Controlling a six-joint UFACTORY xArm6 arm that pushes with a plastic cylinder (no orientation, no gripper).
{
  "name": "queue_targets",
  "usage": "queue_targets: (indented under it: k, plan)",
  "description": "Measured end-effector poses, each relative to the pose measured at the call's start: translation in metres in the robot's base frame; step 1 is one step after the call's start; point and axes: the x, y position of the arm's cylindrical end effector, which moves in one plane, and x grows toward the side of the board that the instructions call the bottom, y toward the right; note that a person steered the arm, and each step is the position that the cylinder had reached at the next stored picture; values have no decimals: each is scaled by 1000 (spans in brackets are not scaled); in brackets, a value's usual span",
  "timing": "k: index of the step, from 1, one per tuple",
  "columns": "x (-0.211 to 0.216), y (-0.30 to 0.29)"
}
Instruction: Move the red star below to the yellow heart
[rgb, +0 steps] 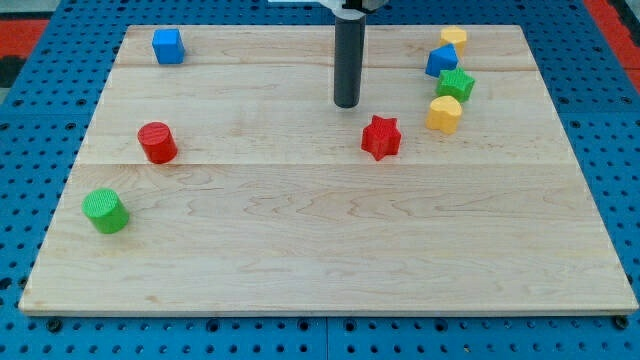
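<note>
Task partly done: red star (381, 137) sits left of and slightly below the yellow heart (444, 114), not yet beneath it. My tip (347, 103) stands just upper-left of the star (no hand fitted, nothing held).

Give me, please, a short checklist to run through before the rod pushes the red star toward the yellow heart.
1. Red star in plain view: ok.
2. Yellow heart in plain view, right of the star: ok.
3. My tip touching the star: not ok; it sits apart, up and left.
4. Board bare below the heart: ok.
5. Green star touching the heart's top edge: cannot tell.
6. Red star already below the heart: not ok.
</note>
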Motion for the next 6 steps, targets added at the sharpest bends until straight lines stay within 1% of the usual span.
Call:
queue_targets:
  k: [1, 2, 3, 4, 5, 6]
  plan:
    - [2, -6]
    - [29, -42]
    - [74, 4]
    - [78, 44]
    - [78, 5]
    - [57, -20]
